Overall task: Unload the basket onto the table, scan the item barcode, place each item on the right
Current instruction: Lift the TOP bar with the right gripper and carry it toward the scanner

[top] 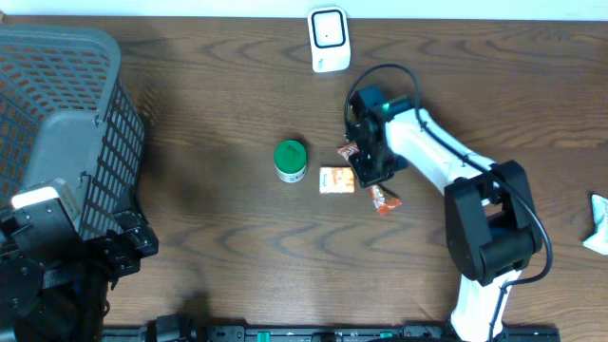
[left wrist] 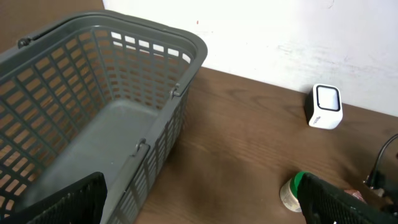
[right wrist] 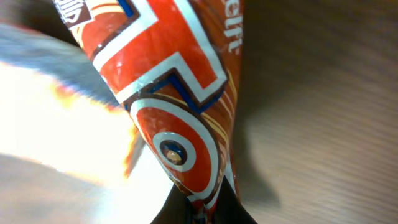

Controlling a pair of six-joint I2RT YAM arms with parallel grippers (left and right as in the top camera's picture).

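Dark wood table from overhead: your right gripper (top: 366, 163) sits low by the orange box (top: 336, 180), scanner (top: 329, 38) well apart. Left wrist: left gripper (left wrist: 202, 186) gaping wide near the basket (left wrist: 186, 56). Right wrist: jaws clamped on the red snack packet (right wrist: 180, 93).

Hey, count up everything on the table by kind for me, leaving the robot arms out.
grey basket: 1
white scanner: 1
green-lidded jar: 1
orange box: 1
red packet: 1, as far as I can tell
white item at the right edge: 1
Total: 6
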